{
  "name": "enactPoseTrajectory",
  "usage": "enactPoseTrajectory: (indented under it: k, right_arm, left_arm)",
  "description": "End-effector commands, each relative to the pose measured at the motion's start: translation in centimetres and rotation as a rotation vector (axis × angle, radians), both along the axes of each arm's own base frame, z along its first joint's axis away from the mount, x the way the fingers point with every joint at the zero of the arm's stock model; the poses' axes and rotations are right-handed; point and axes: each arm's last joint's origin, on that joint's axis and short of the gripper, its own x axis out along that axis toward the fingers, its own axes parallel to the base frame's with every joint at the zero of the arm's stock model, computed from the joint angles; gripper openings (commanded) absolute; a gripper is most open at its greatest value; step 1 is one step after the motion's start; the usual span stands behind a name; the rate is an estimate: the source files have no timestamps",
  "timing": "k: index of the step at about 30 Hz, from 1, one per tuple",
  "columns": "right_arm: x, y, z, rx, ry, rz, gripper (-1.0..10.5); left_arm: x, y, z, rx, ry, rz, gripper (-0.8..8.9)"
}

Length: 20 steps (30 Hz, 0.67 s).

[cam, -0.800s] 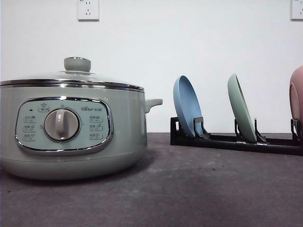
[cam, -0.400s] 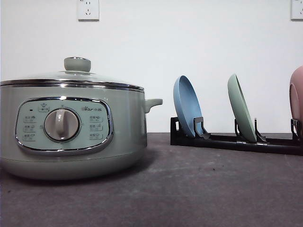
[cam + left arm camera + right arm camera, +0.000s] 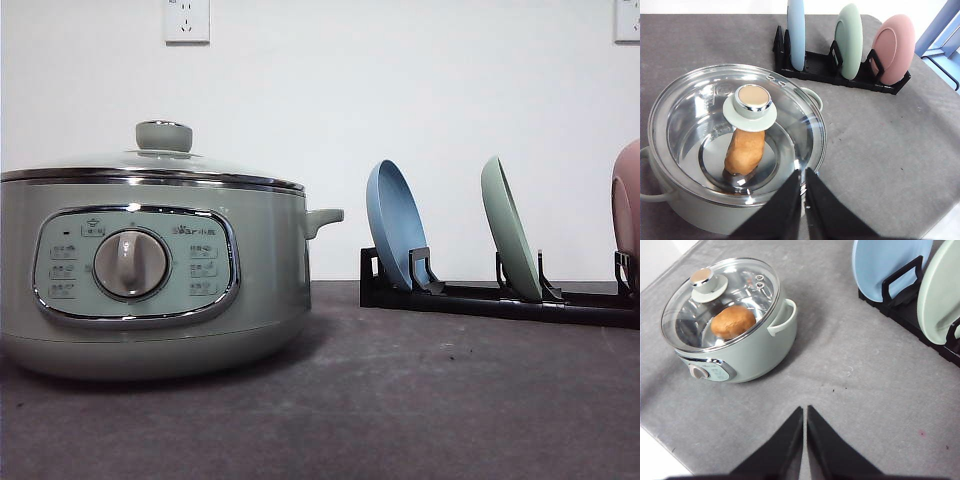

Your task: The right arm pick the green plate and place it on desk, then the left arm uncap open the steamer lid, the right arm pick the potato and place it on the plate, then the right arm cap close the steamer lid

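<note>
The green plate (image 3: 510, 240) stands on edge in the middle slot of a black rack (image 3: 480, 297); the wrist views show the green plate (image 3: 850, 40) and green plate (image 3: 939, 297) too. The steamer lid (image 3: 160, 160), glass with a pale green knob, sits closed on the pale green steamer (image 3: 150, 280). Through the steamer lid (image 3: 737, 132) lies the orange-brown potato (image 3: 745, 150), and the potato (image 3: 733, 322) also shows from the right. My left gripper (image 3: 803, 175) hovers shut above the steamer's rim. My right gripper (image 3: 805, 412) hangs shut above bare desk (image 3: 850, 390), apart from steamer and rack.
A blue plate (image 3: 393, 235) stands in the rack's left slot and a pink plate (image 3: 628, 210) in its right slot. The desk's edge runs close behind the rack. Two wall sockets (image 3: 186, 20) sit high on the white wall.
</note>
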Motion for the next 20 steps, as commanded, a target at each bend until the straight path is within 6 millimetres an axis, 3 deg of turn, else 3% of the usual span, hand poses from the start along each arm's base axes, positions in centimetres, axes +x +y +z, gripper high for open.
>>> enactPoseTrajectory:
  k: [1, 4, 6, 7, 20]
  right_arm:
    - [-0.06, 0.04, 0.55, -0.005, -0.026, 0.011, 0.2]
    - [-0.05, 0.04, 0.56, 0.0, -0.021, 0.006, 2.3]
    - [-0.05, 0.04, 0.56, 0.005, -0.017, 0.002, 4.1]
    - [-0.05, 0.04, 0.56, 0.008, -0.015, -0.001, 4.4]
    - [-0.04, 0.04, 0.56, 0.015, -0.009, -0.006, 4.5]
  left_arm:
    - [-0.08, -0.04, 0.66, 0.005, -0.033, -0.015, 1.35]
    - [-0.09, -0.04, 0.65, 0.005, -0.03, -0.014, 3.5]
    - [-0.09, -0.04, 0.65, 0.003, -0.029, -0.013, 4.54]
    - [-0.09, -0.04, 0.65, 0.002, -0.028, -0.013, 4.75]
    - [-0.09, -0.04, 0.65, 0.002, -0.028, -0.013, 4.74]
